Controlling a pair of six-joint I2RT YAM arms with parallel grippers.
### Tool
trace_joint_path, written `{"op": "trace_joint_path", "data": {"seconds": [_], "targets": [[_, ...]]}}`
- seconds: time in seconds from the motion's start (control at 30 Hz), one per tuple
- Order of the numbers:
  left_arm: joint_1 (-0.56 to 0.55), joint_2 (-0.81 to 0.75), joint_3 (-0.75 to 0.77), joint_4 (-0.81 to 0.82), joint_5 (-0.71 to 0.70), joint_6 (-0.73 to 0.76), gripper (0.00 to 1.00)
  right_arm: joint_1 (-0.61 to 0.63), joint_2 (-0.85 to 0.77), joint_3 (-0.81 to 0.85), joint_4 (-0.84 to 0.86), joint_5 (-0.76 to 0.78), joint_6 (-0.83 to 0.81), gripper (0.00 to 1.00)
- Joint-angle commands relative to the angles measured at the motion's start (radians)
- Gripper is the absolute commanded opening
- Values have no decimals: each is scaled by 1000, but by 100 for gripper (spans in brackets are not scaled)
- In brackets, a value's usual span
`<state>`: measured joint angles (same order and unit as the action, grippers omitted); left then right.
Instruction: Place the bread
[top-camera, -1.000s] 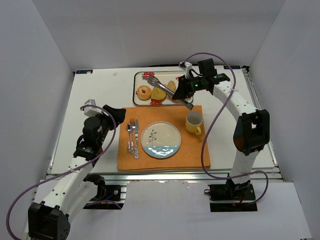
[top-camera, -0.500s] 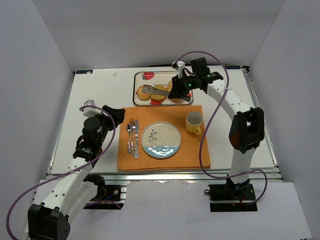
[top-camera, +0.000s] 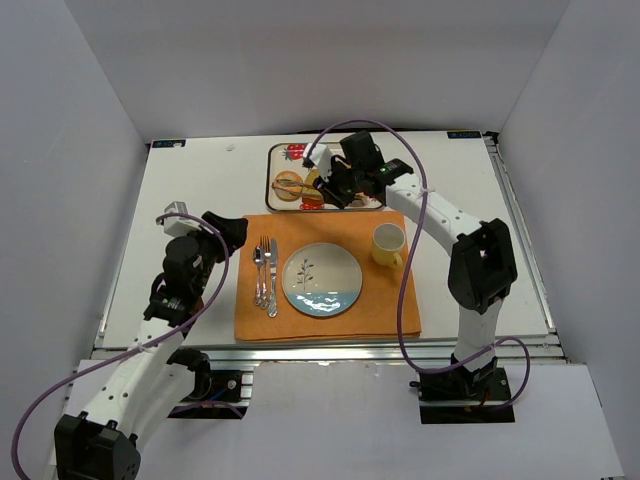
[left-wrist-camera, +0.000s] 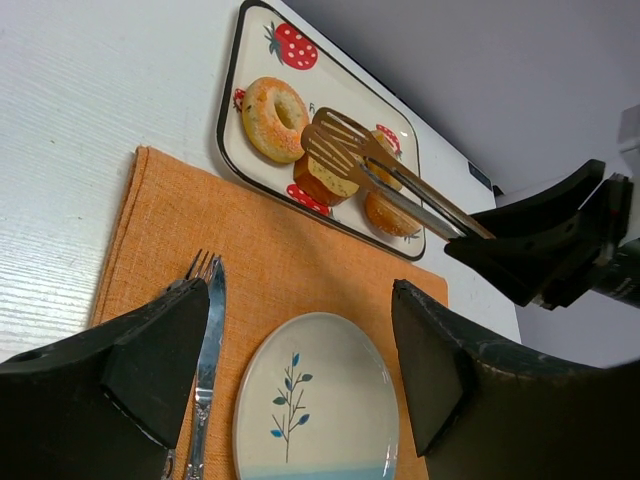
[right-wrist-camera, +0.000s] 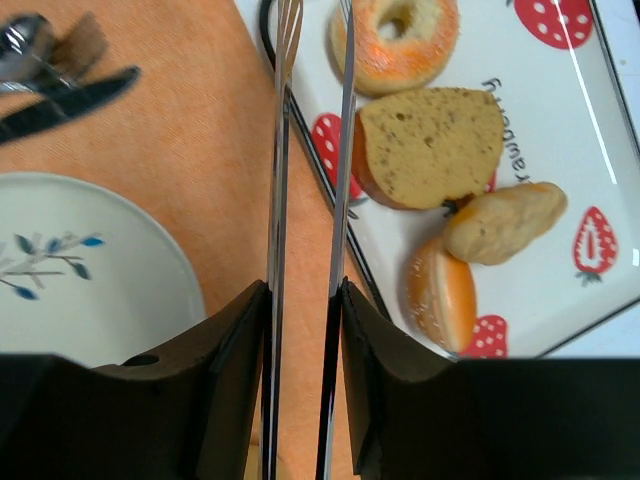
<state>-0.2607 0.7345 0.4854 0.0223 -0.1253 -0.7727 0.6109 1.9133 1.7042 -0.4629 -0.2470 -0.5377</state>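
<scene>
A bread slice (right-wrist-camera: 430, 145) lies on the strawberry tray (right-wrist-camera: 600, 180) among a bagel (right-wrist-camera: 395, 30), a roll (right-wrist-camera: 505, 222) and a bun (right-wrist-camera: 440, 295). My right gripper (right-wrist-camera: 303, 295) is shut on metal tongs (right-wrist-camera: 345, 120), whose two arms run side by side past the slice's left edge. In the left wrist view the tongs' head (left-wrist-camera: 340, 148) sits over the slice (left-wrist-camera: 322, 186), beside the bagel (left-wrist-camera: 274, 118); I cannot tell whether it grips it. The patterned plate (top-camera: 322, 280) sits on the orange placemat (top-camera: 380, 300). My left gripper (left-wrist-camera: 300, 380) is open and empty by the placemat's left edge.
A fork and knife (top-camera: 265, 275) lie left of the plate. A yellow mug (top-camera: 388, 243) stands at the placemat's right. The tray (top-camera: 325, 178) sits at the table's far middle, touching the placemat's far edge. White walls enclose the table.
My right arm has swung the tongs leftward and down over the tray. The left arm has barely moved.
</scene>
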Motion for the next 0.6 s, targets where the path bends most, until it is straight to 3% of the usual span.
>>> {"op": "trace_joint_path", "data": {"seconds": [0.0, 0.57], "targets": [[5, -23, 15, -7, -19, 12, 83, 12, -54, -31, 85, 95, -113, 40], [5, -14, 12, 1, -22, 18, 84, 70, -34, -140, 236, 209, -292, 43]]}}
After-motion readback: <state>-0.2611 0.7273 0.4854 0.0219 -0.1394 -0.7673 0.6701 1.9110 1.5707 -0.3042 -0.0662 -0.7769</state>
